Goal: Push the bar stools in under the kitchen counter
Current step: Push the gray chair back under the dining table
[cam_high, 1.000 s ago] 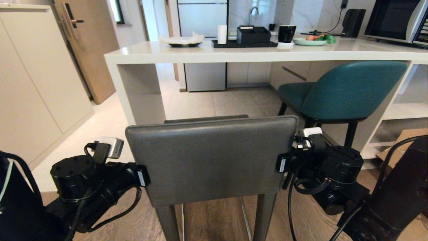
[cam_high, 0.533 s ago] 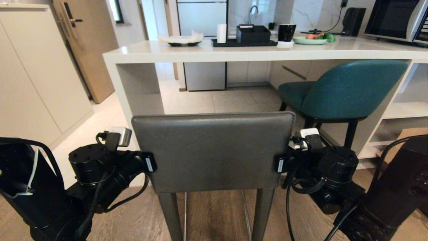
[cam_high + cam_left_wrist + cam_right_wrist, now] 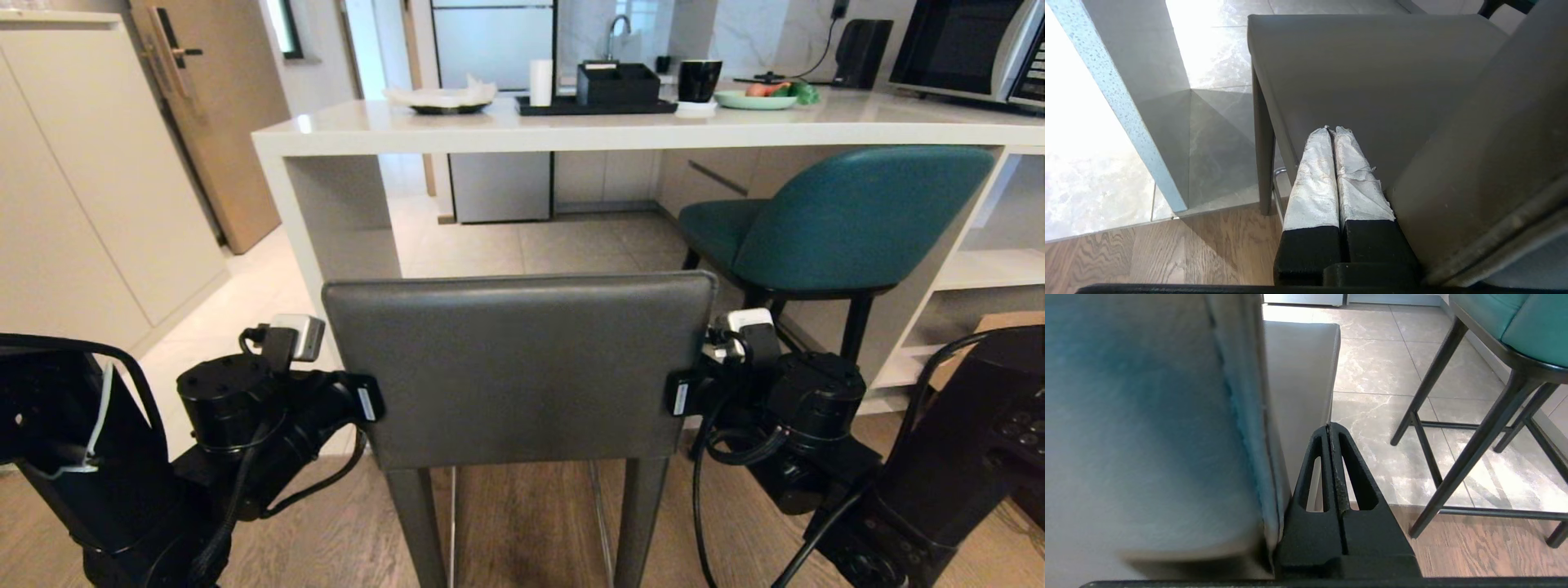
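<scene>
Grey bar stool [image 3: 519, 367] flanked at its backrest by left gripper [image 3: 1331, 134] and right gripper [image 3: 1329, 428], both pinched closed, empty.

From head height we look forward and down over the grey stool's back [image 3: 518, 367] toward the counter [image 3: 571, 131]. Our left wrist camera sits close beside that back's left edge, facing the seat [image 3: 1372, 73]; our right wrist camera hugs its right edge, also catching the teal stool [image 3: 1506, 322]. All three views share the grey stool.

Black arms [image 3: 245, 425], looped black cables; silver-white wrist cameras [image 3: 298, 336]; left fingers [image 3: 1314, 179] white-wrapped, right fingers [image 3: 1314, 477] black, slotted.
</scene>
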`<state>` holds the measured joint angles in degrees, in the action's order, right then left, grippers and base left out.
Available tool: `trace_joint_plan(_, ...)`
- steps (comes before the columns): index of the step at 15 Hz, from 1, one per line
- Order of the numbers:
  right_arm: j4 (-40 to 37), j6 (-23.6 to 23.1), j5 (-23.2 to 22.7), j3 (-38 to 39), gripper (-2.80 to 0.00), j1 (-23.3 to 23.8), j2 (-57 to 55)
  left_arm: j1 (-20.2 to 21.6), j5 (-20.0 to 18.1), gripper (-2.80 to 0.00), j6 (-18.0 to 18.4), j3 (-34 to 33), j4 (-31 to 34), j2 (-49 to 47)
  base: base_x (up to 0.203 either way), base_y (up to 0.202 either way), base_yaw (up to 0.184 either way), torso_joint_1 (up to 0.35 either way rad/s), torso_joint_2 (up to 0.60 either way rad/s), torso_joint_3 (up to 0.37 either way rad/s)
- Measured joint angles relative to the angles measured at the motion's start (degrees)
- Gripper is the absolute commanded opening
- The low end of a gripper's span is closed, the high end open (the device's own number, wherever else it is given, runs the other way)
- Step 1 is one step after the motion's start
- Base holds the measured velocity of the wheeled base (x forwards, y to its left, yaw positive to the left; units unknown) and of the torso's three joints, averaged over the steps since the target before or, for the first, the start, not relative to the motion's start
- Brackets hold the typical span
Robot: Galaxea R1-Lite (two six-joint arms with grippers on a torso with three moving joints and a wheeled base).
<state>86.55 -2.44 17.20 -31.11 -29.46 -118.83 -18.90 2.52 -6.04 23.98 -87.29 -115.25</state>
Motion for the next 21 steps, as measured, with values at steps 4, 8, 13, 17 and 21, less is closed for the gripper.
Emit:
trace_joint_plan(4, 0.06, -0.65, 0.0, -3.75, -2.8, 0.02, -2.04, -0.34, 0.75, -2.8, 0.09, -0.15, -0.03, -0.01, 0.0, 0.0, 0.0, 0.0, 0.0, 0.0)
trace_joint_plan(8, 0.63, -0.43, 0.22, -5.12, -2.8, -0.41, -3.63, -0.36, 1.61, -2.8, 0.09, -0.32, 0.06, -0.12, 0.0, 0.0, 0.0, 0.0, 0.0, 0.0)
trace_joint_plan(13, 0.58, -0.51, 0.07, -3.45, -2.8, -0.27, -2.69, -0.53, 1.57, -2.8, 0.34, 8.13, 0.92, -2.8, 0.0, 0.0, 0.0, 0.0, 0.0, 0.0)
trace_joint_plan(17, 0.33, -0.54, 0.01, -4.18, -2.8, -0.07, -2.88, -0.91, 1.74, -2.8, 0.78, 7.13, -0.6, -4.29, 0.0, 0.0, 0.0, 0.0, 0.0, 0.0)
trace_joint_plan(21, 0.23, -0.61, -0.04, -4.91, -2.8, -0.05, -3.35, -0.06, 1.44, -2.8, 4.14, 5.46, -0.53, -5.62, 0.0, 0.0, 0.0, 0.0, 0.0, 0.0)
